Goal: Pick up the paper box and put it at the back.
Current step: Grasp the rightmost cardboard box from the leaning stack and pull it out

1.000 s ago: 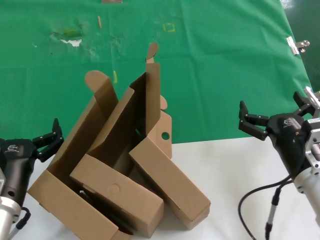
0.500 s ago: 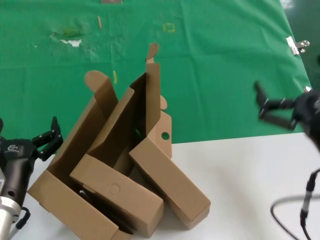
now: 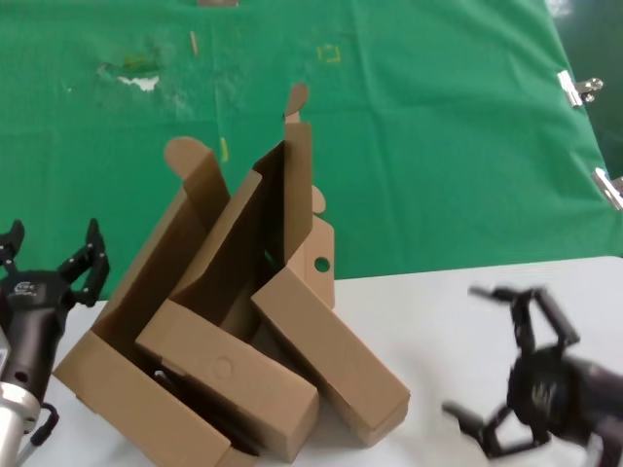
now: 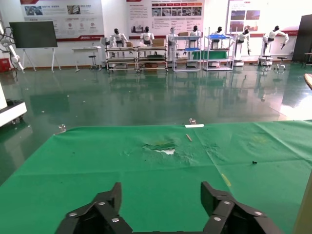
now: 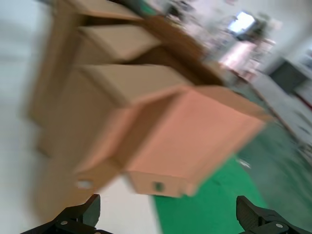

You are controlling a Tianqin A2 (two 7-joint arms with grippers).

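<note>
Since the earlier frame the right gripper [image 3: 506, 375], fingers spread, is swung down to the head view's lower right toward the paper box [image 3: 307, 321] at lower centre, presumably for grasping, while the left gripper [image 4: 163, 209], fingers apart in its wrist view, is parked facing the back [image 4: 146, 170], and the box [image 5: 146, 122] is filling the right wrist view.

Item one, the paper box [image 3: 326, 365]: I see brown corrugated cardboard, a shallow rectangular tray with a hinged lid, one small round hole visible in a flap. It lies tilted, leaning against the other cardboard boxes in the pile, its low end on the white tabletop and its lid end raised at the cloth's edge. In the right wrist view it shows blurred [image 5: 161, 131].

Item two, the back [image 3: 409, 126]: I see a green cloth expanse behind the pile, with a whitish scuffed patch and small yellow marks, also visible in the left wrist view [image 4: 146, 170].
</note>
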